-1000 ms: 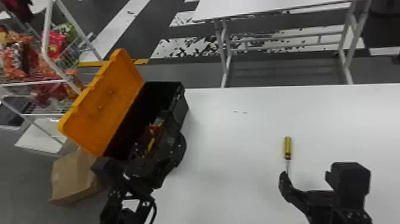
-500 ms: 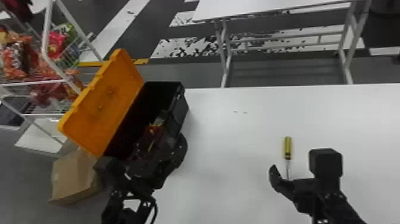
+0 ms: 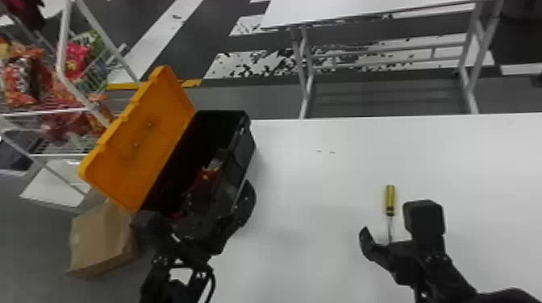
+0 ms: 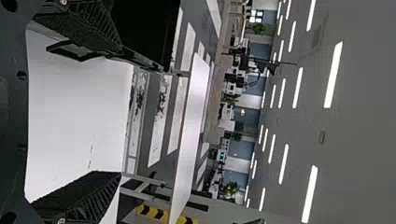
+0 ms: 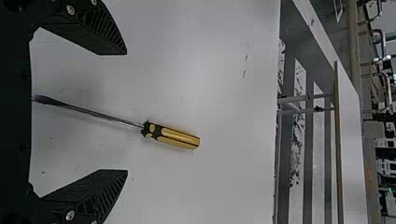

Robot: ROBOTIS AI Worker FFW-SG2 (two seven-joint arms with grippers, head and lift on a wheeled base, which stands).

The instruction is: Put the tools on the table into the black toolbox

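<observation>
Right now we see the black toolbox (image 3: 244, 153) standing open left of the frame's centre, its orange lid (image 3: 141, 145) tipped back toward the left edge. Inside it we make out something red with a touch of yellow, too dim for us to name. Our left tool (image 3: 197, 206) sits over the toolbox's lower end in the lower left of the frame; its fingers are parted, grasping nothing. Toward the lower right, our screwdriver (image 3: 390, 197) lies on the white counter (image 3: 314, 193), its yellow and black handle pointing up the frame. Our right tool (image 3: 394, 217) is around the shaft end there, released, and in the right wrist view we see the metal shaft running between its spread fingers, apart from both, with the handle out beyond their tips. Down at the lower left we have a cardboard box (image 3: 101, 237), above it a wire rack (image 3: 61, 56) of bright packets (image 3: 18, 82), and at the top right another white table (image 3: 363, 10).
</observation>
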